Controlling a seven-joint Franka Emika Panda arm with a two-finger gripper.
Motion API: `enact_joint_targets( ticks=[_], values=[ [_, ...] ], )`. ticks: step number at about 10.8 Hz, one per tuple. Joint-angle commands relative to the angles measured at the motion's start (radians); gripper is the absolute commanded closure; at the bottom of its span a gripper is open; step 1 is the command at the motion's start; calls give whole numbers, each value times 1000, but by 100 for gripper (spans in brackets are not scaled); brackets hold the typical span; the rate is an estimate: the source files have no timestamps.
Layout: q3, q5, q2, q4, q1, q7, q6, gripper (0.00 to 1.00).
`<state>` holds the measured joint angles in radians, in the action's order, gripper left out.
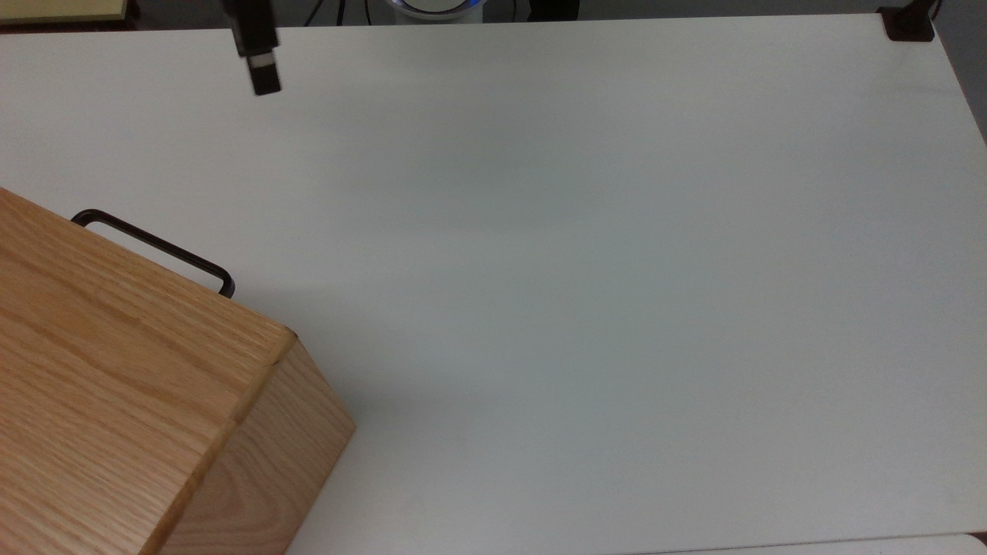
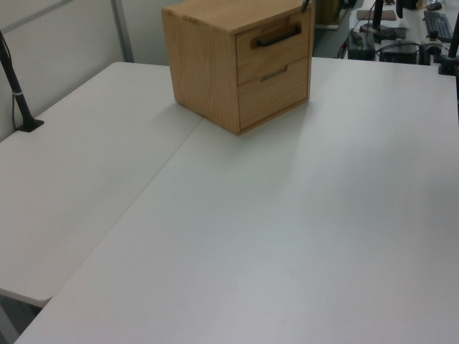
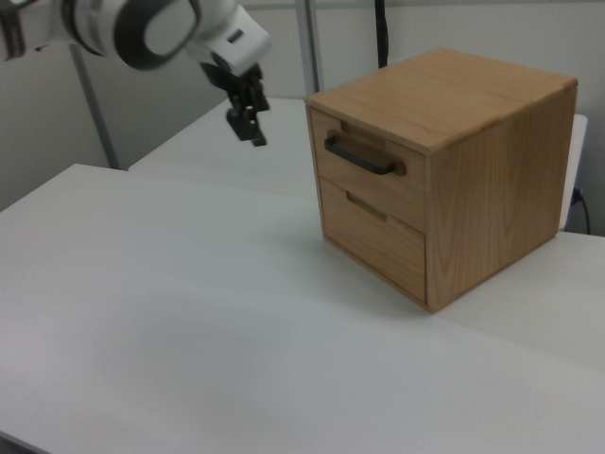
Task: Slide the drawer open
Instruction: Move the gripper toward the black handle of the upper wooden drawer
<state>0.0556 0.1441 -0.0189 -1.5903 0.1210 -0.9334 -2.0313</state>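
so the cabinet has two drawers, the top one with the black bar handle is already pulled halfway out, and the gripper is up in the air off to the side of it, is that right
Not quite. The top drawer is not pulled out: in the right view its front panel sits flush with the cabinet, fully closed, and the black bar handle is untouched. The rest holds: there are two drawers, and the gripper hangs in the air, off to the right view's left of the cabinet.
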Motion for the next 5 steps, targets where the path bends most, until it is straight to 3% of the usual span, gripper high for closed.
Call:
enact_joint_targets(
  ticks=[1,2,5],
  values=[
    [1,199,-59,-23,70,-53,-188,49],
    [1,253,-78,-26,86,-51,-235,52],
    [1,268,-122,-45,109,-53,-334,52]
  ],
)
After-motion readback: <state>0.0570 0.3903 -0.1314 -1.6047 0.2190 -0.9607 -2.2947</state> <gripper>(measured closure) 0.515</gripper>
